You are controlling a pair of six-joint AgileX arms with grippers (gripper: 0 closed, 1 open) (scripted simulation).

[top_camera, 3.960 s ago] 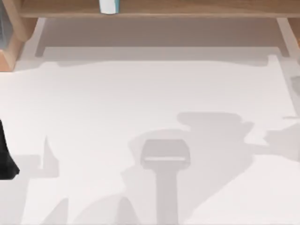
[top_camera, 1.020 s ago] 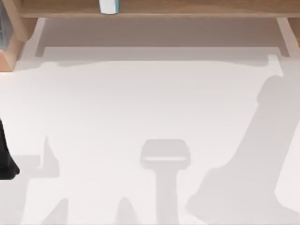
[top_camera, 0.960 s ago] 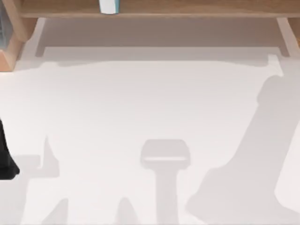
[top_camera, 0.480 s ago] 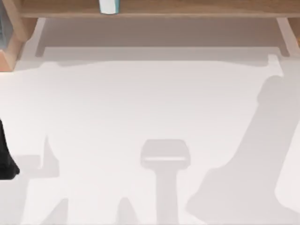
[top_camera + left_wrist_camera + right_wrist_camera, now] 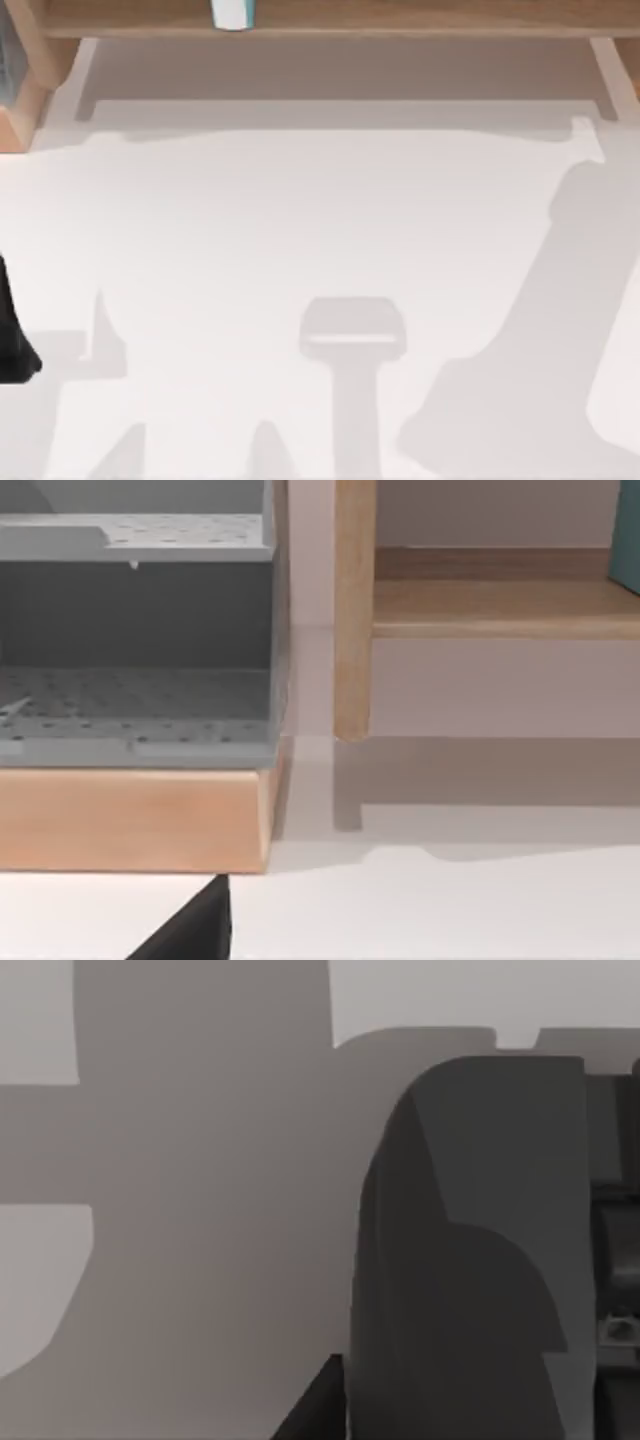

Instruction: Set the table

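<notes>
Though half a second on, table [image 5: 300, 220] and shadows unchanged

The table [image 5: 300, 220] is evenly and brightly lit in the top view, with no glare, and pale grey shadows with crisp edges are cast across its near half and right side. A darker band of shade is laid beneath the wooden shelf [image 5: 400, 18] at the far edge, and the same shade is seen under it in the left wrist view. The right wrist view is much dimmer, being taken up largely by broad grey shadow.
</notes>
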